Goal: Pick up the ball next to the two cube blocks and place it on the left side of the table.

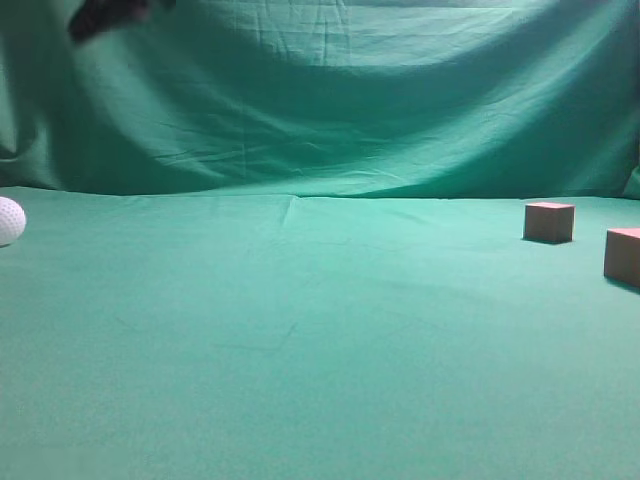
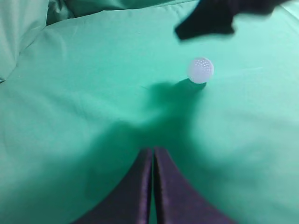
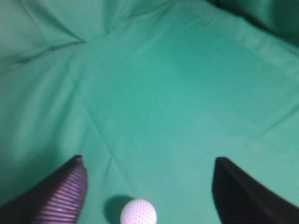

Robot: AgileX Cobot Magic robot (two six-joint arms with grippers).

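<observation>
Ball (image 3: 138,212), white and dimpled, is seen resting on the green table (image 1: 300,340) between the spread, empty fingers of the right gripper (image 3: 148,186), while the left gripper (image 2: 153,158) is pressed closed.

The small white dimpled ball (image 1: 9,221) is cut by the left edge. One red-brown wooden cube (image 1: 623,256) is cut by the right edge. A dark blurry shape (image 1: 105,15) sits up top.

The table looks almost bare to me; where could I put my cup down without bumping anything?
The widest free patch of the table is the whole middle and front, between the ball at the far left edge and the two cube blocks at the far right. Only those edges are occupied; the open right gripper hangs over the ball.
</observation>
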